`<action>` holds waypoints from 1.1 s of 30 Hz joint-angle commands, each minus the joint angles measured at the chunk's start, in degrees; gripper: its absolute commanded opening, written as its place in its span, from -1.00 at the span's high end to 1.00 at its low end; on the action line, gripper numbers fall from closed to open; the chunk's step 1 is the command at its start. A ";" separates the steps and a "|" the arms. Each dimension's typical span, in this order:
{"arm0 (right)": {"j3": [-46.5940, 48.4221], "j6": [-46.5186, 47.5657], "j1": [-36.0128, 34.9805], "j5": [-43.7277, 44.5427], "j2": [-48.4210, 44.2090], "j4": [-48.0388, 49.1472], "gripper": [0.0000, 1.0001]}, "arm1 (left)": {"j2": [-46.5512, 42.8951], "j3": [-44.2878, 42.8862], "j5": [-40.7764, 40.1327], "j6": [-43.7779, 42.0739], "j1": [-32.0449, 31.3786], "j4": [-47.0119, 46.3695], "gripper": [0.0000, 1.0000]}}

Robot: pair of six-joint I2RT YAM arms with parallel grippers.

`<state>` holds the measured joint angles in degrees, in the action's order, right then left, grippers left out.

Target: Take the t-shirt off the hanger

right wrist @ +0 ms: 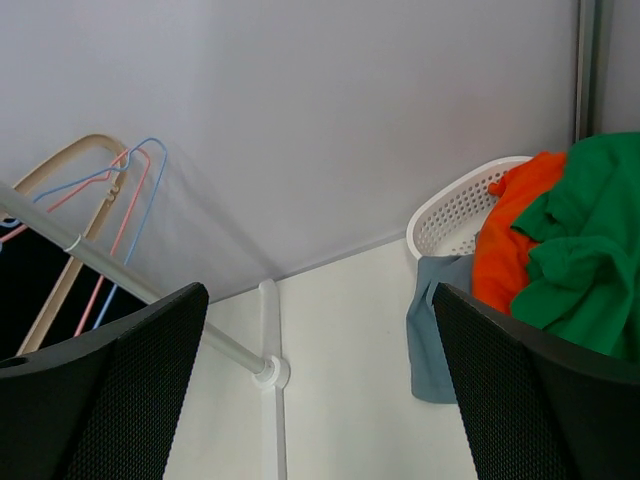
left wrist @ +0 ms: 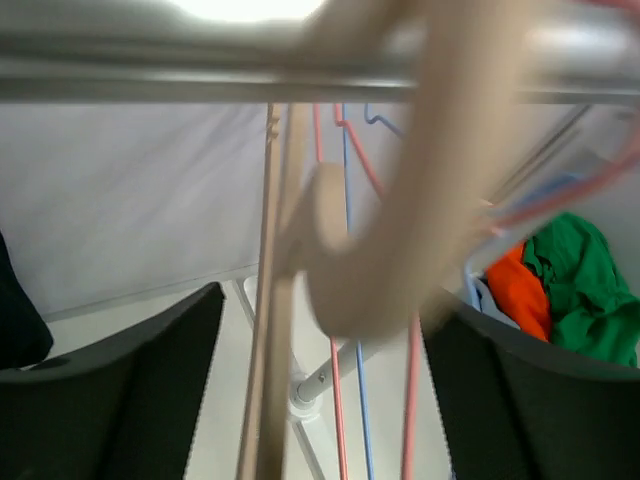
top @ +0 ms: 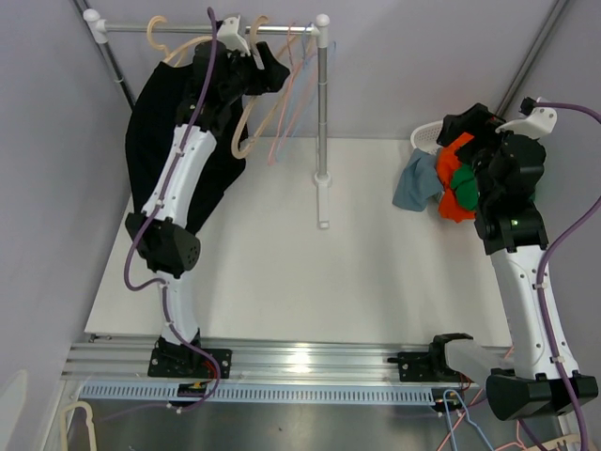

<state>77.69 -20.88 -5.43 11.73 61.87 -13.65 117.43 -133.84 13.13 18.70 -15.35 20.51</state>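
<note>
The black t-shirt (top: 155,141) hangs on a beige hanger (top: 178,49) at the left end of the rail (top: 207,28). Only its edge shows in the left wrist view (left wrist: 15,320). My left gripper (top: 268,70) is raised to the rail, to the right of the shirt. In its wrist view it is open (left wrist: 320,400), with a blurred bare beige hanger (left wrist: 400,230) hanging between its fingers, which do not touch it. My right gripper (top: 465,127) is open and empty (right wrist: 320,400), held above the clothes at the right.
Pink and blue wire hangers (top: 291,94) hang by the rack's upright pole (top: 322,103), whose foot (top: 323,202) stands on the white table. A white basket (top: 424,136) at the back right holds orange (top: 455,193), green (top: 463,178) and blue-grey (top: 413,183) clothes.
</note>
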 commanded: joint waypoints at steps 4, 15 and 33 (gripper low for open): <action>-0.17 0.49 -0.63 -0.13 -0.78 1.26 -0.99 | -16.16 5.33 4.45 -0.68 1.38 -2.32 -0.85; -1.75 -0.82 -1.69 -1.18 -0.78 1.87 -0.99 | -32.25 24.23 -4.32 -4.27 5.68 -2.58 -0.99; -1.40 0.40 -3.53 -1.71 1.15 1.43 -0.99 | -29.71 25.38 -3.81 -6.93 21.15 -10.04 -0.90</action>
<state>75.77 -21.28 -8.54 10.44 62.83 -13.72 87.35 -106.08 8.71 11.94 5.54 14.76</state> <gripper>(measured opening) 0.993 0.959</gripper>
